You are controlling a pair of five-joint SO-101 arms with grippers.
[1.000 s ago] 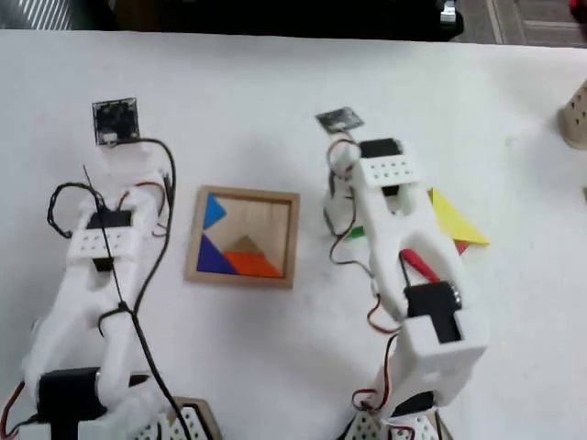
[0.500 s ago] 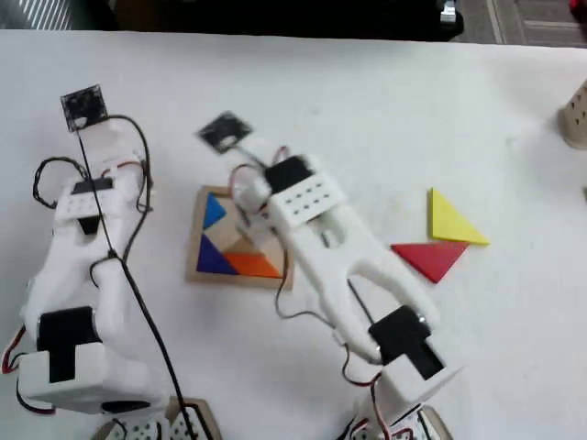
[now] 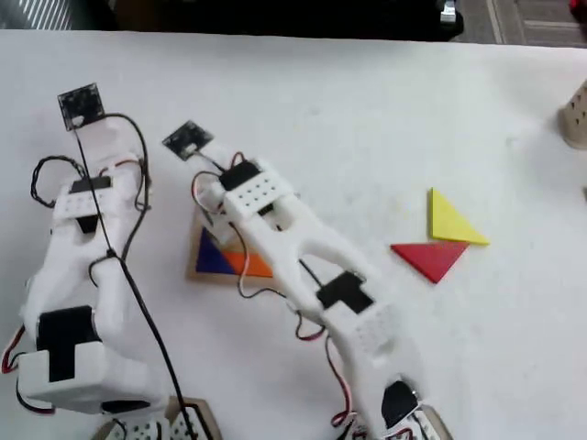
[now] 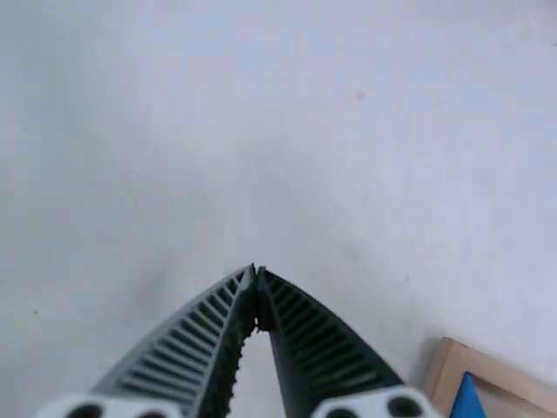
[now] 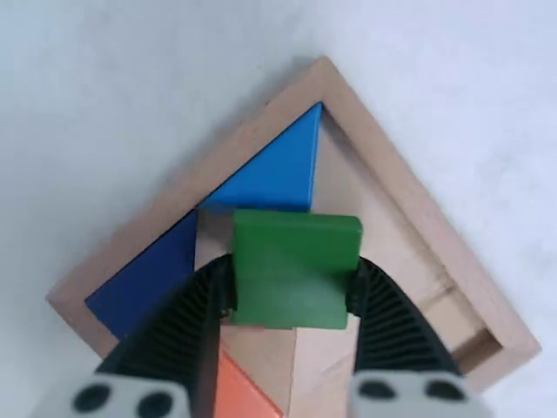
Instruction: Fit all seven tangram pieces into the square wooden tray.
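The right arm reaches across the square wooden tray and covers most of it in the high view. Its jaws are clenched on a green piece, gripping it by two opposite edges over the inside of the tray. Whether the piece touches the tray floor cannot be told.

Four pieces already lie in the tray. A light blue triangle sits with its tip in one corner. A dark blue triangle lies along the wall next to it. An orange piece lies close under the right jaws, with a plain tan triangle beside it. Bare wood shows between them beneath the green piece.

A yellow triangle and a red triangle lie just beside each other on the white worktop, well apart from the tray.

The left arm stands on the tray's other side. Its jaws are closed on nothing, tips meeting, over bare worktop near a corner of the tray.
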